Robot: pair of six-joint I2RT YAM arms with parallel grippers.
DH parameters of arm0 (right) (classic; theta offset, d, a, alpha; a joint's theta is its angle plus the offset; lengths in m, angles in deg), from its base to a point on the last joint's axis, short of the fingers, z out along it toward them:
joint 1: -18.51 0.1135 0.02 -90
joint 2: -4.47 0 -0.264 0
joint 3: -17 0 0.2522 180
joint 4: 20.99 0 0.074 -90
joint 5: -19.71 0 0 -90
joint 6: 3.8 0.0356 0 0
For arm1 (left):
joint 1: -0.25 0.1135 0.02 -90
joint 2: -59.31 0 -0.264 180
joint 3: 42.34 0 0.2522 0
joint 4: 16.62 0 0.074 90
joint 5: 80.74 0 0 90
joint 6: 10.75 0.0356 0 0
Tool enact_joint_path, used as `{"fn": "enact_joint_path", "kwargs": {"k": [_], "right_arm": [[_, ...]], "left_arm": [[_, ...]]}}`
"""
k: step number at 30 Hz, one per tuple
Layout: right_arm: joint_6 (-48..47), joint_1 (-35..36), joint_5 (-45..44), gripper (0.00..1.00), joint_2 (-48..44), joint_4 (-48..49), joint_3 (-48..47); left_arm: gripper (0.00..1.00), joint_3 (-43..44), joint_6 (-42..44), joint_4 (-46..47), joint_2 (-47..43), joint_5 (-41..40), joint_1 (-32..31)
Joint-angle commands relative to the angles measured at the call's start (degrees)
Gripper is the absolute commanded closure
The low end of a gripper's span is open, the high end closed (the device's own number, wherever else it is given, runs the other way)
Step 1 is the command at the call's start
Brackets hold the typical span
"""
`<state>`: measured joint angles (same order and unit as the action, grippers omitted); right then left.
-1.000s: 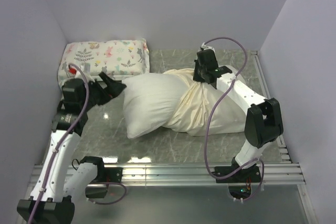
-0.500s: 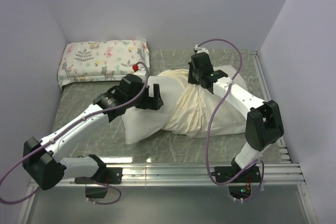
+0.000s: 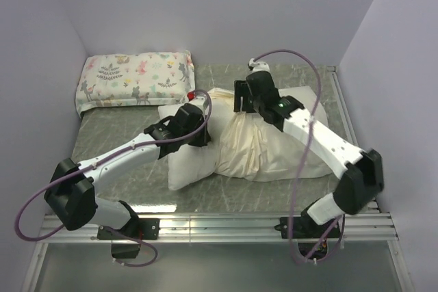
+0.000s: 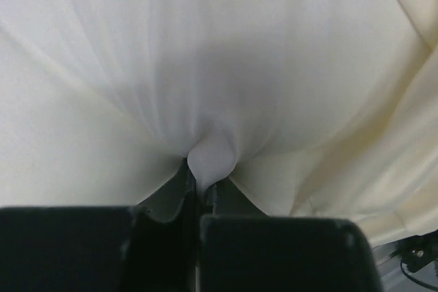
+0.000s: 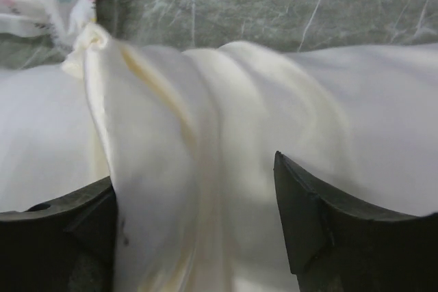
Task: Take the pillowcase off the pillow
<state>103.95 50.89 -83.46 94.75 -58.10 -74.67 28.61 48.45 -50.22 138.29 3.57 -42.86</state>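
left tool [image 4: 203,193]: fingers together, pinching a nub of the pillow [image 3: 186,162] | pillow: on surface [image 3: 109,128], right part hidden inside pillowcase [image 3: 260,148] | right tool [image 5: 194,169]: fingers apart, bunched pillowcase fills the gap; clamping cannot be determined

White pillow [image 3: 188,158] half out, cream pillowcase [image 3: 263,152] bunched rightward

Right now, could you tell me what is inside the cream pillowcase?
The white pillow: its left end sticks out bare, while the pillowcase hides the rest, so nothing else inside can be confirmed.
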Motion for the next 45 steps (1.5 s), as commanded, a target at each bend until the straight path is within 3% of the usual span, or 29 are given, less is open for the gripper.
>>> {"fn": "enact_joint_path", "kwargs": {"k": [1, 7, 11, 15, 22, 25, 27, 28, 29, 31, 36, 38, 43, 45], "right_arm": [[3.4, 5.3, -5.8, 0.23, -15.4, -3.4, 3.4], [16.0, 19.6, -14.3, 0.22, -32.2, -0.8, 26.9], [25.4, 30.8, -19.0, 0.22, -35.4, -0.6, 35.2], [35.0, 36.9, -24.7, 0.2, -34.6, -2.0, 39.9], [40.3, 37.5, -27.3, 0.15, -30.1, 5.4, 45.0], [39.3, 37.4, -28.3, 0.2, -24.9, 10.8, 44.9], [38.1, 37.1, -30.3, 0.33, -22.9, 9.8, 42.4], [38.8, 37.1, -34.6, 0.68, -22.0, 7.0, 39.2], [39.3, 37.1, -36.9, 0.82, -22.4, 3.6, 37.6], [38.0, 36.4, -40.2, 0.97, -27.6, -4.7, 34.3], [25.8, 31.4, -40.2, 1.0, -44.5, -12.0, 23.6], [19.7, 31.4, -40.1, 1.0, -47.9, -14.3, 12.9], [7.9, 29.0, -36.9, 1.0, -36.3, -18.3, -9.2], [6.6, 26.7, -31.9, 1.0, -31.7, -15.9, -11.3]], "left_arm": [[1.0, 0.6, -2.4, -1.6, 2.3, -0.2, -0.4], [1.0, 0.8, -3.7, -0.6, 2.1, 0.3, -0.5], [1.0, 0.5, -4.2, -0.6, 1.4, 0.2, -0.5], [1.0, 0.2, -4.3, -1.1, 0.1, -0.2, -0.5], [1.0, -0.3, -4.1, -1.6, -1.5, -0.1, -0.5], [1.0, 0.4, -3.8, -2.1, -2.2, 0.0, -0.5], [1.0, 1.0, -3.4, -3.5, -3.1, -0.3, -0.5], [1.0, 2.0, -3.1, -4.2, -4.0, -1.2, -0.5], [1.0, 2.7, -2.5, -5.4, -4.5, -1.9, -0.5], [1.0, 4.4, -1.5, -8.7, -5.6, -3.7, -0.5], [1.0, 11.5, 0.9, -14.0, -7.4, -9.2, 0.2], [1.0, 13.8, 1.8, -14.8, -6.8, -9.9, 1.3], [1.0, 15.7, 2.3, -14.3, -4.8, -6.0, 3.2], [1.0, 15.1, 2.2, -13.8, -4.2, -4.9, 3.2]]}}
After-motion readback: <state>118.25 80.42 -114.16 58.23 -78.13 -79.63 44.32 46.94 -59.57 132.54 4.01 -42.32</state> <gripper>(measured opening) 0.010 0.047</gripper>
